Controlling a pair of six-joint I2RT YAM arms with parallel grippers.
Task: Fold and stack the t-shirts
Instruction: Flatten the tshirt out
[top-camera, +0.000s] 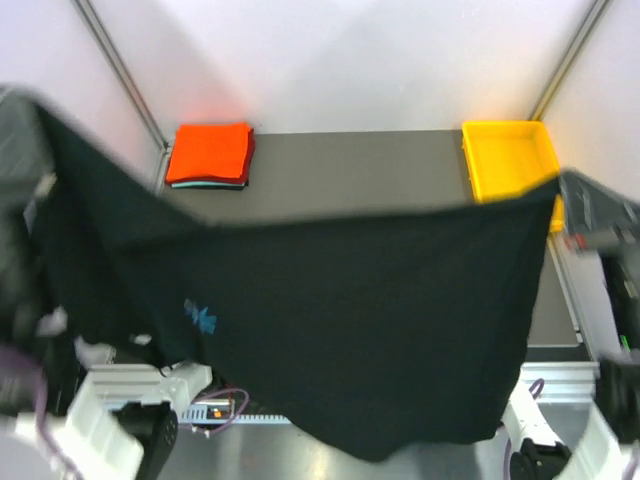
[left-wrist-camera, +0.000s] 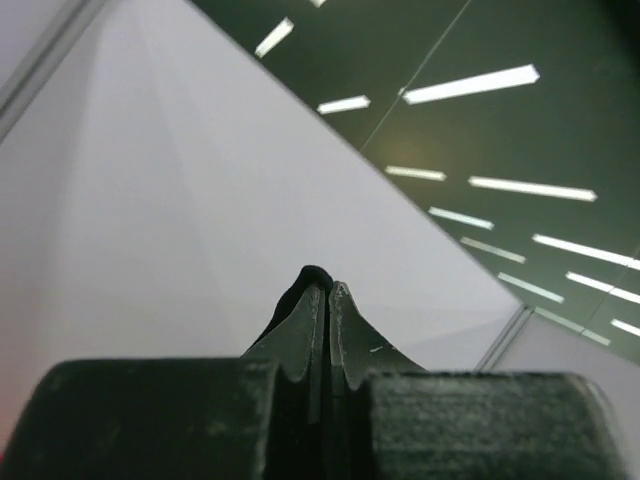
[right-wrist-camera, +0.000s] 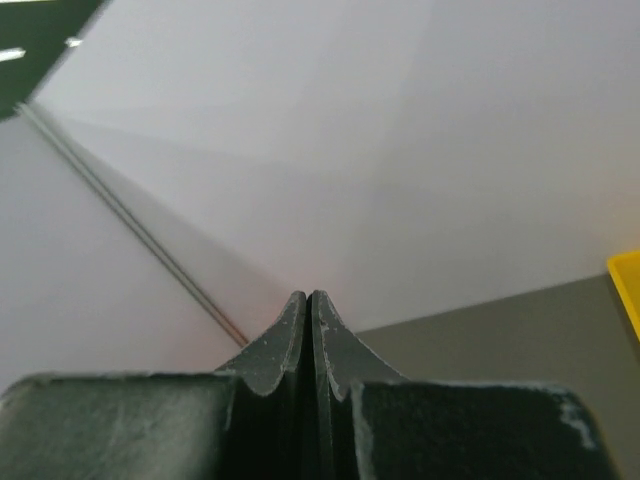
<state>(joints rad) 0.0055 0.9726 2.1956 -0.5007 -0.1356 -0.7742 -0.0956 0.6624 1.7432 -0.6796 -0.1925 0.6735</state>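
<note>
Nearest, the lower edge of the black shirt (top-camera: 350, 320) sags over the arm bases (top-camera: 110, 430); the shirt hangs in the air as one wide sheet. The left gripper (left-wrist-camera: 327, 295) is clamped on it, with a nub of black cloth poking out past its closed fingertips. The right gripper (right-wrist-camera: 305, 300) is closed too. Its own camera shows no cloth between the tips, but from above the shirt's right top corner runs straight up to it, so I judge it pinches that corner. The top edge dips between the two holds.

The step in hand looks like spreading the shirt to lay it flat. To do it well, draw the holds apart until the top edge is straight and level. Then lower the hanging edge first onto the table (top-camera: 350, 170) under the shirt, so no crease is trapped. Both pinches sit at the very tips, so avoid jerks.

Beyond the shirt to the left, the folded orange-red shirt (top-camera: 210, 152) lies on a teal shirt (top-camera: 205, 186). Beyond it to the right sits the yellow tray (top-camera: 510, 160). Land short of both.
</note>
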